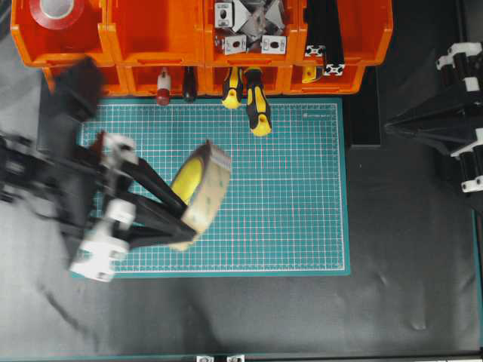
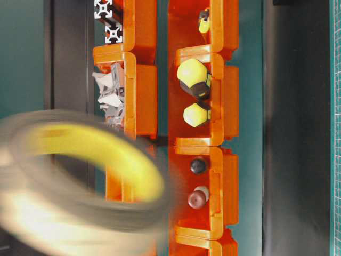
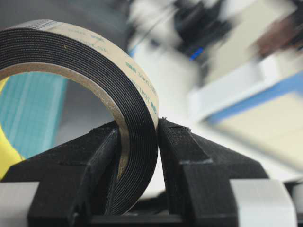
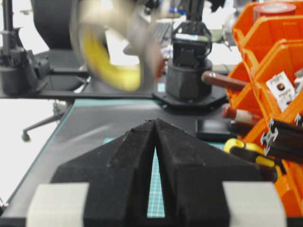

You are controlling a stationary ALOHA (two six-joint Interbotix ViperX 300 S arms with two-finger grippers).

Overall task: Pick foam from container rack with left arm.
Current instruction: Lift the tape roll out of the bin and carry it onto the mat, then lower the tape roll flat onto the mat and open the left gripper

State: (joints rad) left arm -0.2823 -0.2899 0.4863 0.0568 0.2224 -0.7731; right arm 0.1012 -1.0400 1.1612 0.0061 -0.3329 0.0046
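My left tool (image 1: 183,222) is clenched on the foam (image 1: 202,188), holding the roll on edge over the green mat (image 1: 302,196), left of centre in the overhead view, well below the container rack (image 1: 151,34). My right tool (image 4: 155,126) has its tips pressed together, grasping nothing.

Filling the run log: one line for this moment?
left gripper: shut on beige-lined black foam tape roll | over green mat | right gripper: shut

Foam (image 3: 137,137) matt, ribbed — container rack (image 1: 181,34) glossy plastic.
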